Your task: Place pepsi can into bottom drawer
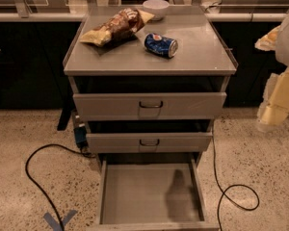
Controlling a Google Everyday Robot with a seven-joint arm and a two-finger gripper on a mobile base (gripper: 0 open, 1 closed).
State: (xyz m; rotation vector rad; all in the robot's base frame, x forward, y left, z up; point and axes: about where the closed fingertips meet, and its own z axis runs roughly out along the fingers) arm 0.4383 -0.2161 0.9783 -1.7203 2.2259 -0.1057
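Note:
The pepsi can lies on its side on top of the grey cabinet, right of centre, blue with its round logo facing left. The bottom drawer is pulled out wide open below, and its flat grey floor is bare, with a shadow on its right part. My gripper shows as a blurred pale yellow-white shape at the right edge, off to the right of the cabinet and higher than its top, well apart from the can.
A brown-and-yellow chip bag lies left of the can and a white bowl stands at the back. The two upper drawers with dark handles stick out slightly. Black cables loop on the speckled floor on both sides.

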